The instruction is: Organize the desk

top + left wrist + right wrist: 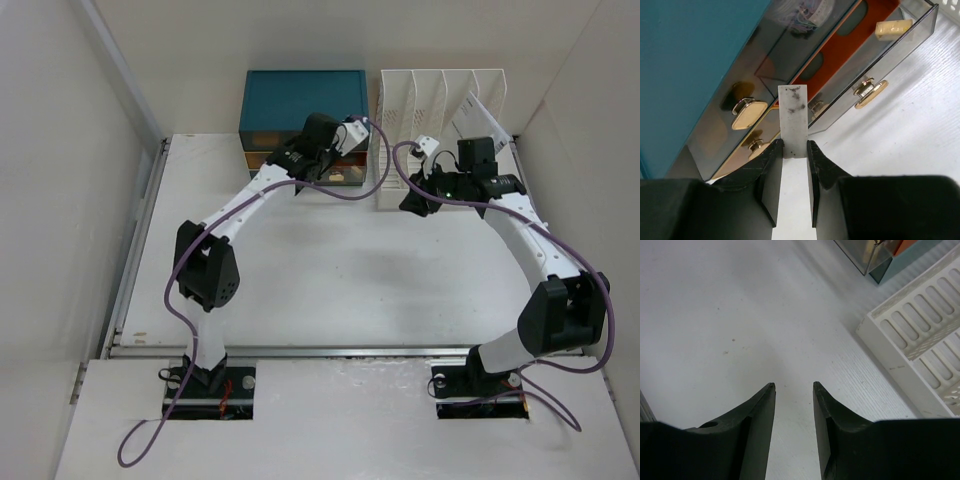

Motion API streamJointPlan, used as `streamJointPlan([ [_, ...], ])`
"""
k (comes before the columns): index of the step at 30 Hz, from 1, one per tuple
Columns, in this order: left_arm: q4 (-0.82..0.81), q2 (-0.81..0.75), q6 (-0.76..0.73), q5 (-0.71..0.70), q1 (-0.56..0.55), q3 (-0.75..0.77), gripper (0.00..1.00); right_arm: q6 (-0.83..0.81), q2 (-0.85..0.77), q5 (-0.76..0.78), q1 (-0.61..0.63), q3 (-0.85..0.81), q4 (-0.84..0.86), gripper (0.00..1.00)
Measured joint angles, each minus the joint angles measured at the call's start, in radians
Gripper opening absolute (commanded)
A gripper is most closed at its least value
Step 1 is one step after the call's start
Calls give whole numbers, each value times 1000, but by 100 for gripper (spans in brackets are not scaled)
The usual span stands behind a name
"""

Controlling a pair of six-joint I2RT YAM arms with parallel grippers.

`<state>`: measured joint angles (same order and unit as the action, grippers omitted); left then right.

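Toward the back left of the counter [330, 270], the left gripper [794, 148] pinches a smudged white strip [793, 117] before the teal drawer box [303, 95], where one drawer [862, 70] stands pulled out (stowing looks not yet done). Rightward, beside the white file rack [440, 100], the right gripper [793, 385] hangs spread and empty over the counter. I cannot make out what the strip is, and the drawer fronts are too dark to show most of their contents.

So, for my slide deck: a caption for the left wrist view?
Left gripper holds a smudged white block in front of the teal drawer box.
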<state>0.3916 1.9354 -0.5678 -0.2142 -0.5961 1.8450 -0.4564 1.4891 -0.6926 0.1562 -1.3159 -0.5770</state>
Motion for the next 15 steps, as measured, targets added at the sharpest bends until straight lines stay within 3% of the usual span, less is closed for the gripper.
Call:
streamJointPlan([
  [15,-97,22,-188,141,22,-15,0,-11,0,0,0,-11,-3,42],
])
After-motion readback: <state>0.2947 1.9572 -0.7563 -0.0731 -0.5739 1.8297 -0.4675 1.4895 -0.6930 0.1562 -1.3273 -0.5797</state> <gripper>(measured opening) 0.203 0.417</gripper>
